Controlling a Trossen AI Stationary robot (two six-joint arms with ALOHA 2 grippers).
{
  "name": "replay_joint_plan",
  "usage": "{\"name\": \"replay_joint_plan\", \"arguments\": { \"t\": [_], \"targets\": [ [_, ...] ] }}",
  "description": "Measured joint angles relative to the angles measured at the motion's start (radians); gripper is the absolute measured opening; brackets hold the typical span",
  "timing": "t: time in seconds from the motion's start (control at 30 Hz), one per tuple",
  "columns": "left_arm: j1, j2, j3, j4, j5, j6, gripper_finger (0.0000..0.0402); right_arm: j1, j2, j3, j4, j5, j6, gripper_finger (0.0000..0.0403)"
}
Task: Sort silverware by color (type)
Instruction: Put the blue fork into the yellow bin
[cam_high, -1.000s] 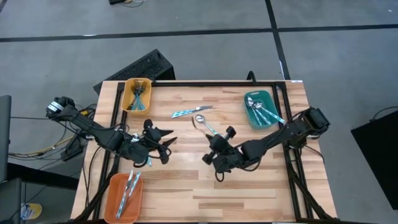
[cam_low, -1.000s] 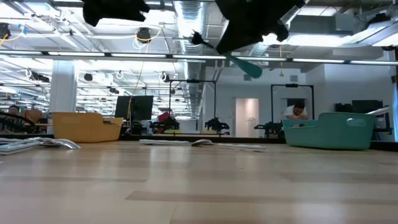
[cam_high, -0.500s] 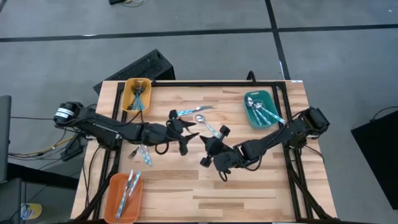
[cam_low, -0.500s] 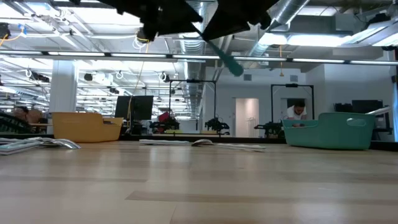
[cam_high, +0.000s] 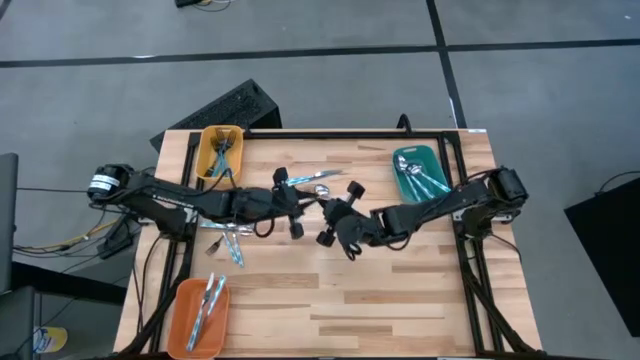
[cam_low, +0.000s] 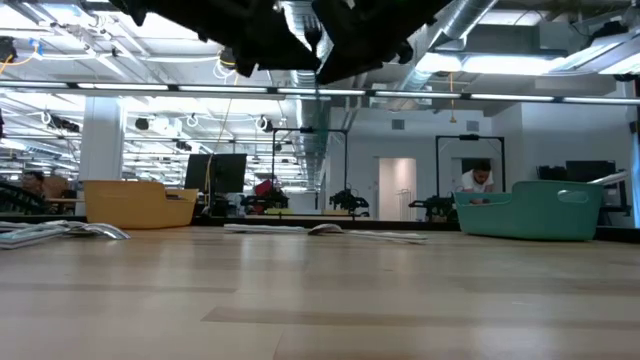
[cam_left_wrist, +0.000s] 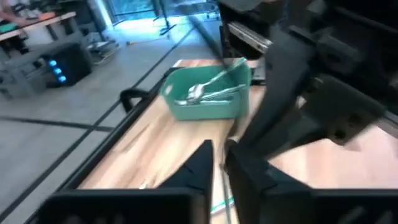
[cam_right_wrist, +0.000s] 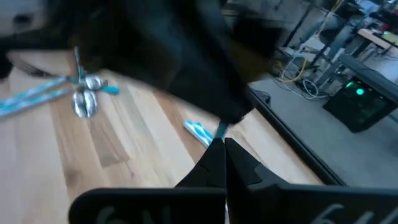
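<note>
Wood table (cam_high: 400, 290), open lab behind. My left gripper (cam_high: 316, 198) has reached my right gripper (cam_high: 326, 206), both pinching one utensil (cam_right_wrist: 219, 130).

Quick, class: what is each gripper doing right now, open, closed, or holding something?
Left gripper: over the table's middle, fingers nearly shut around a thin utensil handle.
Right gripper: closed on a light-blue utensil handle, meeting the left.
</note>
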Motion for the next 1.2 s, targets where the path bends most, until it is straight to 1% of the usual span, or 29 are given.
{"name": "replay_joint_plan", "arguments": {
  "t": [0.03,0.1,0.23,0.43,0.5,0.63,0.73,0.87,0.97,1.07,1.13,1.2],
  "targets": [
    [0.008,0.000,0.000,-0.007,-0.006,-0.004,0.0016,-0.010,-0.004,-0.001,-0.005,-0.017,-0.017,0.0006],
    [0.025,0.000,0.000,-0.031,-0.003,-0.007,0.0006,-0.027,-0.004,-0.001,0.016,-0.049,-0.044,0.0006],
    [0.063,-0.002,0.000,-0.085,-0.004,-0.008,0.0002,-0.057,-0.002,0.000,0.033,-0.084,-0.075,0.0006],
    [0.120,-0.021,0.000,-0.217,-0.005,-0.027,0.0001,-0.096,-0.002,0.000,0.035,-0.101,-0.099,0.0007],
    [0.139,-0.027,0.000,-0.251,-0.008,-0.037,0.0000,-0.111,-0.002,0.000,0.032,-0.118,-0.089,0.0016],
    [0.177,-0.084,0.007,-0.365,-0.067,-0.055,0.0000,-0.146,-0.002,-0.001,-0.009,-0.121,0.012,0.0050],
    [0.215,-0.145,0.022,-0.517,-0.151,-0.088,0.0000,-0.173,-0.002,-0.001,-0.075,-0.121,0.074,0.0074],
    [0.321,-0.217,0.049,-0.749,-0.282,-0.165,0.0000,-0.201,-0.002,-0.002,-0.147,-0.140,0.166,0.0094],
    [0.442,-0.238,0.049,-0.884,-0.331,-0.236,0.0000,-0.212,-0.001,-0.007,-0.149,-0.171,0.183,0.0102],
    [0.556,-0.238,0.049,-0.938,-0.398,-0.286,0.0000,-0.208,-0.001,-0.037,-0.113,-0.182,0.183,0.0104],
    [0.619,-0.232,0.049,-0.938,-0.434,-0.288,0.0000,-0.205,0.000,-0.061,-0.088,-0.191,0.183,0.0103],
    [0.673,-0.228,0.049,-0.930,-0.430,-0.274,0.0000,-0.204,0.000,-0.072,-0.083,-0.202,0.183,0.0103]
  ]
}}
